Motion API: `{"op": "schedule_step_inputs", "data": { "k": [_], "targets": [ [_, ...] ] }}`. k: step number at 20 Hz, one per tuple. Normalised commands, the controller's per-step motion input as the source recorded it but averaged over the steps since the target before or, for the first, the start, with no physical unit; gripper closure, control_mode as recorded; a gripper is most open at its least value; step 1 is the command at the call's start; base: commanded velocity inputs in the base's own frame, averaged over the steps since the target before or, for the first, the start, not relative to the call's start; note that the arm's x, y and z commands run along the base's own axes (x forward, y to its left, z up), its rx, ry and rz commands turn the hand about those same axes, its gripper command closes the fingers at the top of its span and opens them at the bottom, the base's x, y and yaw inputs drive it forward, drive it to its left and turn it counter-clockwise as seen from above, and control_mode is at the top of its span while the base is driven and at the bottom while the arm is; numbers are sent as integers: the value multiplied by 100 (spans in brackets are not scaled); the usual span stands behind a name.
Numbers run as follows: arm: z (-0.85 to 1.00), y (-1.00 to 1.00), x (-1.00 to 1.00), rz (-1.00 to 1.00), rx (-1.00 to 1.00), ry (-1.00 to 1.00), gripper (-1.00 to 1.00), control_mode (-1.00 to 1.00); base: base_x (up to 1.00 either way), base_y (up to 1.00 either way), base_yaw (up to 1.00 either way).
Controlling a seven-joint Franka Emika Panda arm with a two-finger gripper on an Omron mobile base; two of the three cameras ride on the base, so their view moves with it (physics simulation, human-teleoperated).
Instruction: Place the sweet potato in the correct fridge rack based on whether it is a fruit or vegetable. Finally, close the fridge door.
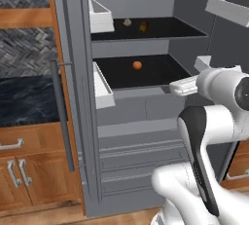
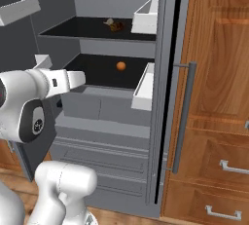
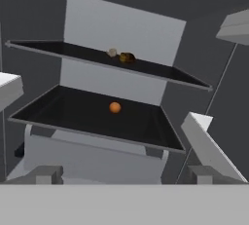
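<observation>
the sweet potato [image 3: 128, 58] lies on the upper fridge rack [image 1: 185, 30], just beside a pale lump [image 3: 112, 52]. we judge it light, firm and slightly rough; best pinched across its short middle. an orange ball [image 3: 115, 107] sits on the lower rack [image 3: 146, 131]. our gripper [image 3: 124, 174] faces the open fridge, jaws spread and empty. wooden cabinets [image 2: 219, 73] flank the doors.

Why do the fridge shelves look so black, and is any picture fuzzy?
Left base view: the upper shelf and lower shelf are dark, unlit slabs, so the bright orange ball stands out sharply. Right base view: the sweet potato is small and a little smeary. Hand view: soft and slightly blurry overall, with no glare anywhere.
</observation>
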Motion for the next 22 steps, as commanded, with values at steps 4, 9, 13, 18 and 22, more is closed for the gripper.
{"op": "schedule_step_inputs", "data": {
  "k": [4, 9, 13, 18, 22],
  "targets": [
    [0, 0, 0, 0, 0, 0, -100, 100, -16, 0, 0],
    [0, 0, 0, 0, 0, 0, -100, 100, 0, 0, 0],
    [0, 0, 0, 0, 0, 0, -100, 100, 0, 0, 0],
    [-3, 13, -39, 3, -1, -1, -100, -100, 0, 0, 0],
    [30, 93, -91, 12, -20, -1, -100, -100, 0, 0, 0]
  ]
}}
